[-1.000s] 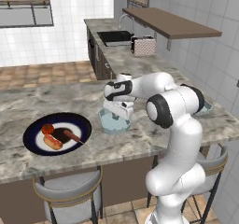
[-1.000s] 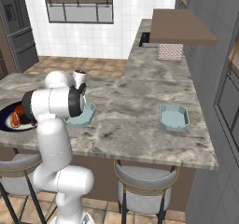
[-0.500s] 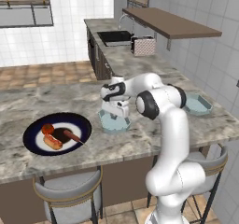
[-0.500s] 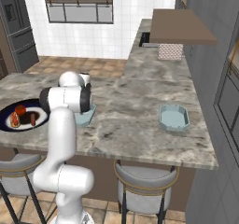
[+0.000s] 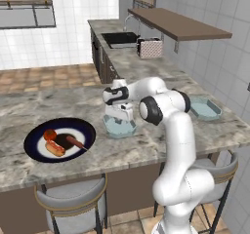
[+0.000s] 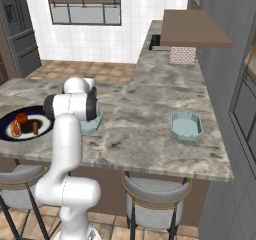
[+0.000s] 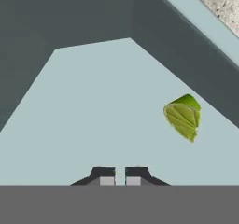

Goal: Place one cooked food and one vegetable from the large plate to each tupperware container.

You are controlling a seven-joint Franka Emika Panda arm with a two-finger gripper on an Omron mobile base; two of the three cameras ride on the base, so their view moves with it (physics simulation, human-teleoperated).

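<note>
My gripper (image 7: 119,176) is down inside the near tupperware container (image 5: 119,128), its fingertips almost touching and holding nothing. A small pale-green vegetable piece (image 7: 183,116) lies on the tub's floor (image 7: 102,111), off to one side and apart from the fingers. The large plate (image 5: 84,128) with its navy rim sits to the left on the counter. On it are a red tomato-like ball (image 5: 49,134), a sausage in a bun (image 5: 55,150) and a bare sausage (image 5: 76,142). The second tupperware container (image 5: 205,109) stands at the right. The right base view shows the plate (image 6: 7,130), the near tub (image 6: 93,124) and the far tub (image 6: 186,126).
The island counter (image 5: 146,150) is grey marble, with two stools (image 5: 73,204) tucked under its front edge. A sink (image 5: 119,39) and a patterned box (image 5: 150,48) sit on the back counter, below a wooden shelf (image 5: 180,26).
The arm's upper links have folded in closer over the near container. The hand has stayed low in that tub. The food on the plate has not moved.
</note>
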